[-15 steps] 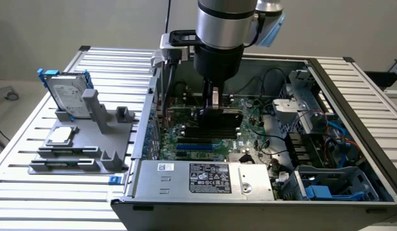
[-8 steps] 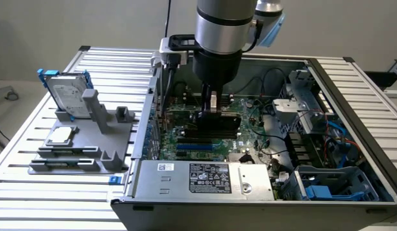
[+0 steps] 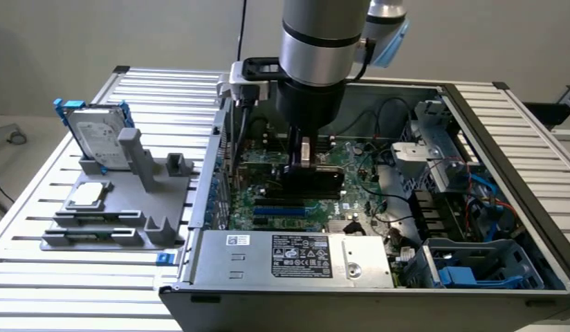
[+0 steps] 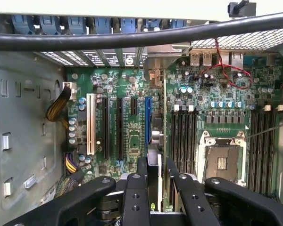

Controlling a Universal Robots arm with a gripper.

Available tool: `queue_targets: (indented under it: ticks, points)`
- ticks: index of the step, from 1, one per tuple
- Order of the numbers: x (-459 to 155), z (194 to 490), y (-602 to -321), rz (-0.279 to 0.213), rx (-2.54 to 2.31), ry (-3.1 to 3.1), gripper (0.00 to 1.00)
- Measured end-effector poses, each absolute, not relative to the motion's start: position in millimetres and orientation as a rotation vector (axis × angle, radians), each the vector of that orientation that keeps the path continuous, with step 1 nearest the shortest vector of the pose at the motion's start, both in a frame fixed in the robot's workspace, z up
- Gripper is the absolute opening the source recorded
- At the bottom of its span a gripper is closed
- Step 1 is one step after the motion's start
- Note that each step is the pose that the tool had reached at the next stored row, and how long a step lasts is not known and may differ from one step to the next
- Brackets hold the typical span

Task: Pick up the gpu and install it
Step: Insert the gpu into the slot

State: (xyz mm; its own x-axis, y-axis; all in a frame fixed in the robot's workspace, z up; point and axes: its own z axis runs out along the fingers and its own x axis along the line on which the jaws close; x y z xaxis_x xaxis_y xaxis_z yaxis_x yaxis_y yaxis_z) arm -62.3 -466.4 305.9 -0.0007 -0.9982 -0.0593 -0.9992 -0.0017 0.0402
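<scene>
The gpu [image 3: 315, 182] is a small flat card with a shiny black cover. It stands on its long edge inside the open computer case [image 3: 359, 311], low over the big green board [image 3: 364, 197]. The gripper [image 3: 306, 162] pinches its top. In the wrist view it shows edge-on, just beside the long blue slot [image 4: 147, 120].

Readable text: none | power supply [image 3: 252, 266]: black label [image 3: 301, 255] and white sticker [image 3: 238, 240], print too small to read | hard drive [image 3: 96, 135], far left: label not readable
</scene>
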Motion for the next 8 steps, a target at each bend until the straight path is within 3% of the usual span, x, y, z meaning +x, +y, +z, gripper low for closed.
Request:
queue_targets:
  ticks: [8]
  points:
    - [-65.4, 294.4, -466.9, 0.122, -2.216, 2.216, 0.26]
